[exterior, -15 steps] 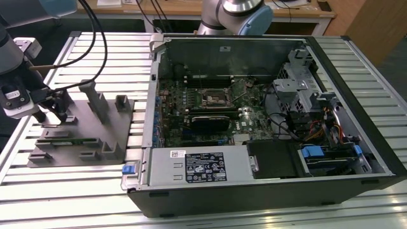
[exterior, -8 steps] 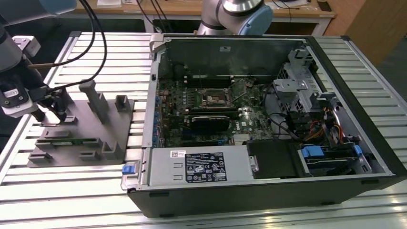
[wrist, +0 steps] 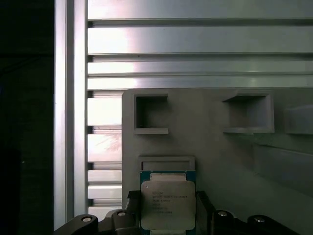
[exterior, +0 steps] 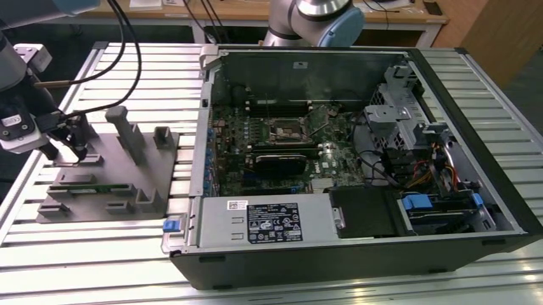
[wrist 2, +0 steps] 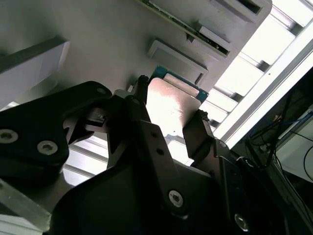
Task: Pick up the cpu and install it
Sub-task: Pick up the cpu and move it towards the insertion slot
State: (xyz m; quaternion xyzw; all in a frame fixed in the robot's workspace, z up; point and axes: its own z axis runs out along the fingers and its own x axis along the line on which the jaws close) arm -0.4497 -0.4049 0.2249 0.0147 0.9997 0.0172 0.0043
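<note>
The cpu (wrist: 167, 203), a small square chip with a silvery top and green edge, sits between my gripper's (wrist: 167, 221) two black fingers (wrist: 203, 205) in both wrist views. The fingers press on two opposite sides of the cpu (wrist 2: 172, 105), so the gripper (wrist 2: 168, 111) is shut on it. It is held just over the grey plastic fixture (wrist: 210, 147), beside a shallow rectangular recess (wrist: 166, 163). In the exterior view my gripper (exterior: 65, 151) hangs over the fixture's (exterior: 110, 181) end at that view's left. The black socket frame (exterior: 284, 131) lies on the motherboard inside the open computer case.
The open computer case (exterior: 357, 254) lies at the exterior view's right on a slatted aluminium table (exterior: 102, 254). Upright grey posts (exterior: 127, 130) rise from the fixture near my gripper. Cables (exterior: 127, 51) hang from my arm. Another robot base (exterior: 309, 22) stands behind the case.
</note>
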